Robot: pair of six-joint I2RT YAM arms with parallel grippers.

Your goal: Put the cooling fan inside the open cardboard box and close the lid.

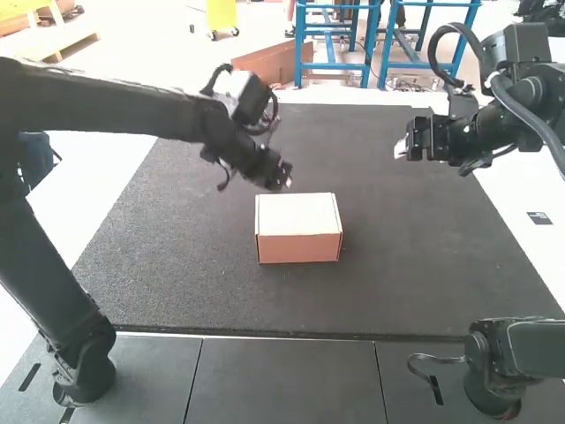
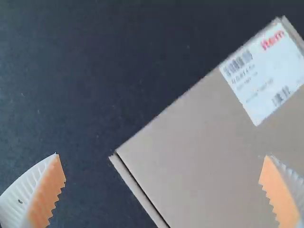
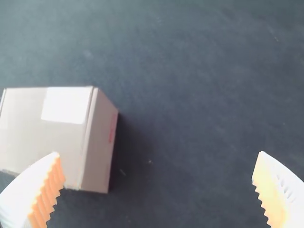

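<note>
A small brown cardboard box [image 1: 298, 227] stands in the middle of the black mat with its lid down flat. A white label [image 2: 263, 76] is stuck on its top. My left gripper [image 1: 278, 177] hovers just above the box's far left corner, open, with nothing between its ribbed fingers [image 2: 40, 190]. In the left wrist view the box top [image 2: 209, 156] lies below the left gripper [image 2: 161, 159]. My right gripper [image 1: 406, 141] hangs open over the mat, well to the right of the box and farther back. The right wrist view has the box [image 3: 57, 133] off to one side of the right gripper [image 3: 157, 159].
The black mat [image 1: 424, 265] covers most of the table, with bare mat on all sides of the box. White table surface [image 1: 530, 194] borders the mat at left and right. Both arm bases [image 1: 84, 362] stand at the near edge.
</note>
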